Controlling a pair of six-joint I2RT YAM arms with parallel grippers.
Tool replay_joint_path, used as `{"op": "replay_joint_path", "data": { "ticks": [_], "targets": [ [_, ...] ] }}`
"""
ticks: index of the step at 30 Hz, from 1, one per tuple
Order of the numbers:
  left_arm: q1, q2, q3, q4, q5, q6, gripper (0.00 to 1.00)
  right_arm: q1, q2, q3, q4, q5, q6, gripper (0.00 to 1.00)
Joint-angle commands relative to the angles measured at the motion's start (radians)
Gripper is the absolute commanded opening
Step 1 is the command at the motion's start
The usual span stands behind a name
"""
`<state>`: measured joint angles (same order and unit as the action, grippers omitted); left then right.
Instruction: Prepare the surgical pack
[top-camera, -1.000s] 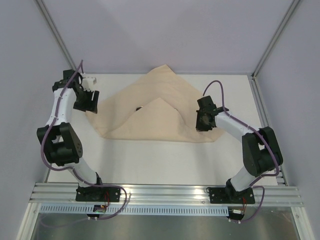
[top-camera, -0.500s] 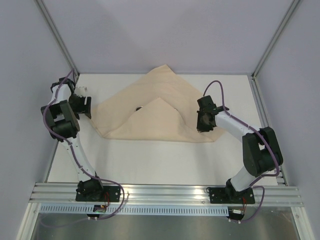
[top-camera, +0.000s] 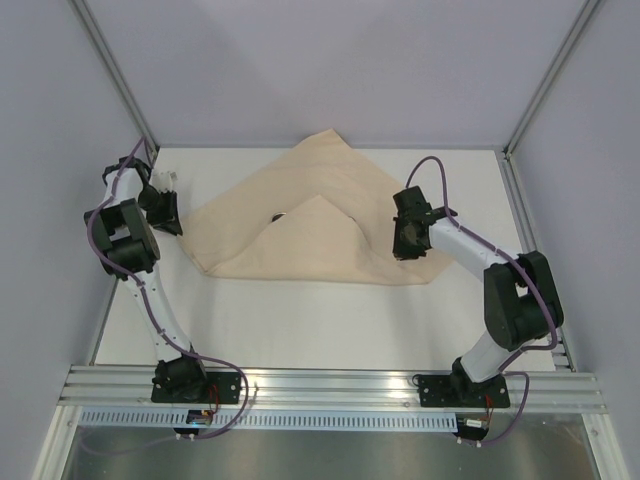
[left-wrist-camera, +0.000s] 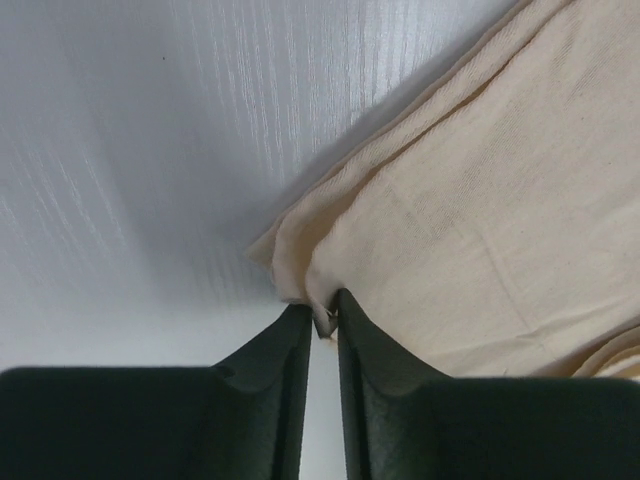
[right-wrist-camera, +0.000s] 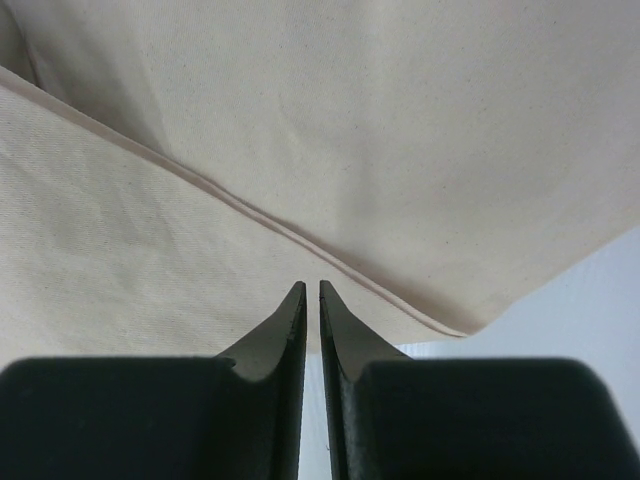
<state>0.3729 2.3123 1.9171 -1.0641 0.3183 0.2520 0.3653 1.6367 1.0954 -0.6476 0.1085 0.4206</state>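
The tan cloth sheet (top-camera: 310, 225) lies on the white table, folded over itself with a triangular flap on top. A small dark spot (top-camera: 278, 217) shows at the flap's edge. The tray, clamps, tweezers, packets and gauze are hidden or out of view. My left gripper (top-camera: 165, 212) is at the cloth's left corner. In the left wrist view it (left-wrist-camera: 322, 318) is shut on that corner of the cloth (left-wrist-camera: 470, 190), low over the table. My right gripper (top-camera: 403, 242) hangs over the cloth's right part. In the right wrist view it (right-wrist-camera: 310, 287) is shut and empty, just above a hemmed fold edge (right-wrist-camera: 250, 215).
The white table (top-camera: 300, 320) is bounded by grey walls at the back and sides, with metal posts at the far corners. An aluminium rail (top-camera: 330, 385) runs along the near edge by the arm bases. The left arm's elbow (top-camera: 125, 240) stands close to the left wall.
The left arm has folded back so its elbow rises toward the left wall, and its gripper has come down toward the table at the cloth corner. The right gripper has barely moved.
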Motion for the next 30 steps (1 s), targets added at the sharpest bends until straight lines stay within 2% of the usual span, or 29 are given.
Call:
{"op": "replay_joint_path", "data": {
  "ticks": [1,3,4,7,11,15,19,23,25,30],
  "targets": [
    [0.0,0.027,0.037,0.006,0.031,-0.022,0.21,-0.002,0.002,0.037,-0.001,0.033,-0.019,0.11],
    [0.0,0.03,0.036,0.013,0.018,-0.025,0.12,-0.003,0.0,0.037,-0.004,0.034,-0.023,0.11],
    [0.0,0.032,0.034,0.018,0.016,-0.028,0.0,-0.002,0.0,0.04,-0.004,0.034,-0.026,0.11],
    [0.0,0.013,0.031,0.033,0.022,-0.034,0.0,-0.003,-0.001,0.044,-0.007,0.034,-0.029,0.11],
    [-0.022,-0.117,-0.023,0.058,0.053,-0.027,0.0,-0.002,-0.009,0.05,0.003,0.019,-0.025,0.11],
    [-0.094,-0.273,-0.111,0.047,0.06,0.004,0.0,0.0,-0.023,0.063,0.026,0.0,-0.029,0.11],
    [-0.169,-0.39,-0.124,0.003,0.129,-0.008,0.0,0.003,-0.012,0.081,0.077,-0.084,-0.029,0.11],
    [-0.278,-0.476,-0.083,-0.071,0.136,-0.026,0.0,0.017,0.023,0.081,0.13,-0.162,-0.011,0.1],
    [-0.368,-0.505,-0.078,-0.088,0.124,-0.028,0.0,0.02,0.041,0.067,0.176,-0.203,0.01,0.1],
    [-0.564,-0.485,0.046,-0.137,0.116,-0.046,0.0,0.023,0.077,0.064,0.22,-0.222,0.033,0.09]
  ]
}}
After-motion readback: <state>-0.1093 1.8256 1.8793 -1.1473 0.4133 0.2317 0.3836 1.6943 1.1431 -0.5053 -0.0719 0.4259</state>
